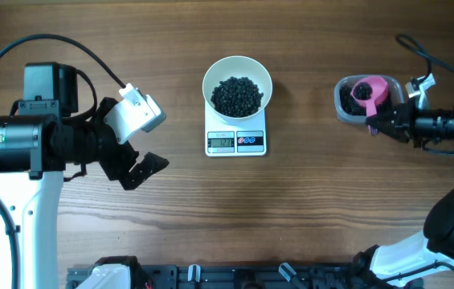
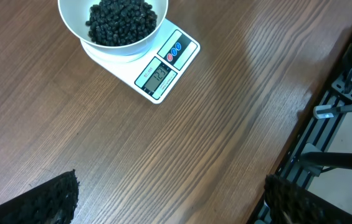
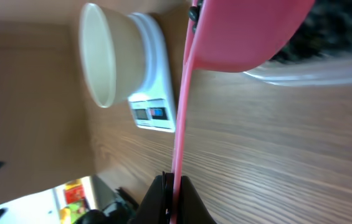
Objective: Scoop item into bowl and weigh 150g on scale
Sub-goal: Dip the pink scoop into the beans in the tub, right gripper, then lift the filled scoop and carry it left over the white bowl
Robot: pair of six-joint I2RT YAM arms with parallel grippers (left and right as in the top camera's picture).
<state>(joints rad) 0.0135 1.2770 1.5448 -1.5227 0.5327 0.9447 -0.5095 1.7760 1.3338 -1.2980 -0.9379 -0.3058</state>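
The white bowl [image 1: 210,74] holds a heap of black beans [image 1: 237,95] and stands on the white scale [image 1: 236,143], whose display is lit. The left wrist view shows the same bowl [image 2: 76,28], beans [image 2: 121,22] and scale [image 2: 163,70]. My right gripper [image 1: 376,123] is shut on the handle of a pink scoop [image 1: 369,88]. The scoop's cup carries beans and sits over the clear tub [image 1: 344,103]. From the right wrist, the gripper [image 3: 172,185] clamps the thin pink handle [image 3: 180,124]. My left gripper [image 1: 136,164] hangs open, left of the scale, with nothing in it.
A black rail [image 1: 235,277] runs along the table's front edge and shows again as a rail [image 2: 331,112] at the right of the left wrist view. The right arm's cable [image 1: 435,60] loops behind the tub. Bare wood lies between the scale and each arm.
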